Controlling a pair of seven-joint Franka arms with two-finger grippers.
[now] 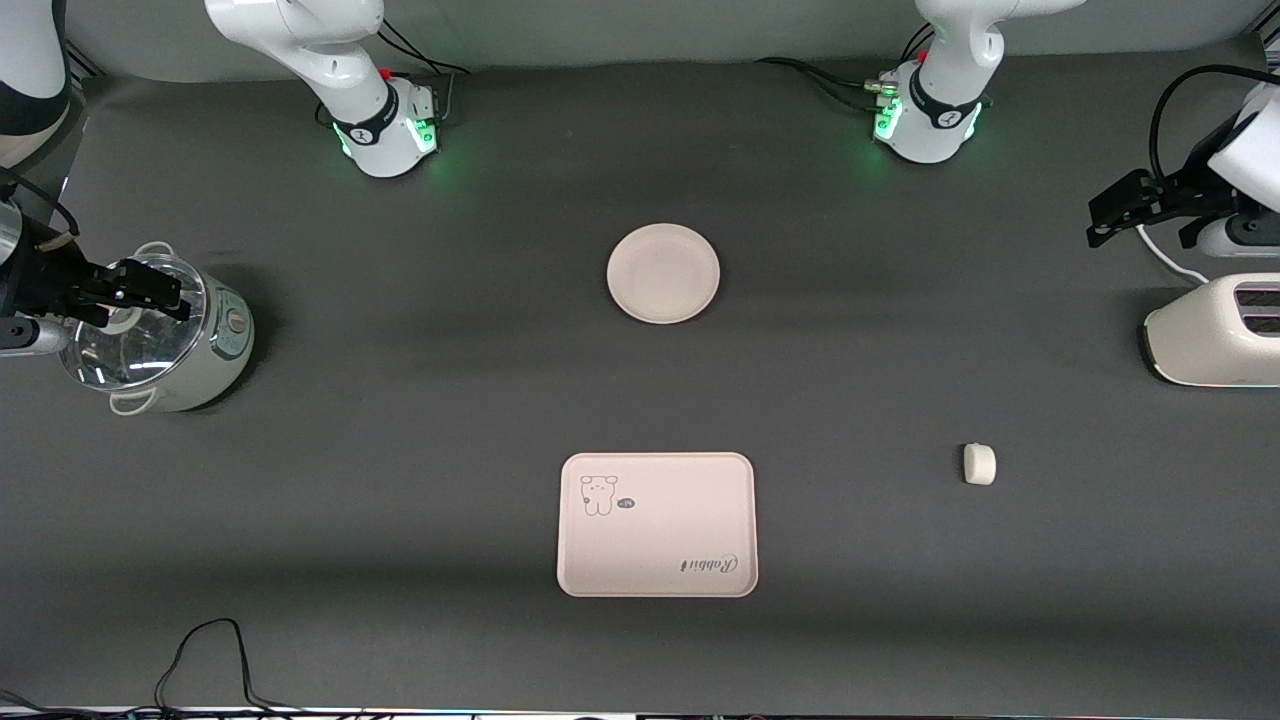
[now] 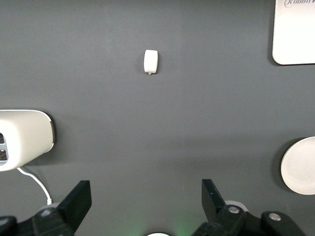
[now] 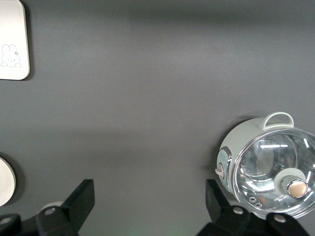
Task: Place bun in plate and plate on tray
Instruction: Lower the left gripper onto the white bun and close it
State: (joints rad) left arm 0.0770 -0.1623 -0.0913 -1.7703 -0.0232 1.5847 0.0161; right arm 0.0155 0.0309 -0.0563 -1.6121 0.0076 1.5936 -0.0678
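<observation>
We are at the very start: nothing has been picked up, and the first step, getting the bun [image 1: 979, 464] into the plate [image 1: 663, 273], is not yet begun. Taking the tray [image 1: 657, 525] as our landmark, the plate sits bare on the table farther from the front camera than the tray, well apart from it and roughly in line with it. The bun lies on the cloth toward the left arm's end of the table from the tray, also well apart, a little farther from the camera than the tray's middle. The tray itself carries nothing.

Our left gripper [image 1: 1148, 212] hangs over the table's left-arm end, above the toaster [image 1: 1215, 331], its fingers [image 2: 78, 199] spread wide and holding nothing. Our right gripper [image 1: 140, 292] hovers over the lidded pot [image 1: 160, 335] at the right arm's end, its fingers [image 3: 81, 199] likewise spread and empty; that arm waits.

We judge the left arm better placed for the bun. The next move calls for bringing it down over the bun, closing gently on its rounded sides, then carrying it to the plate before the plate goes onto the tray.
</observation>
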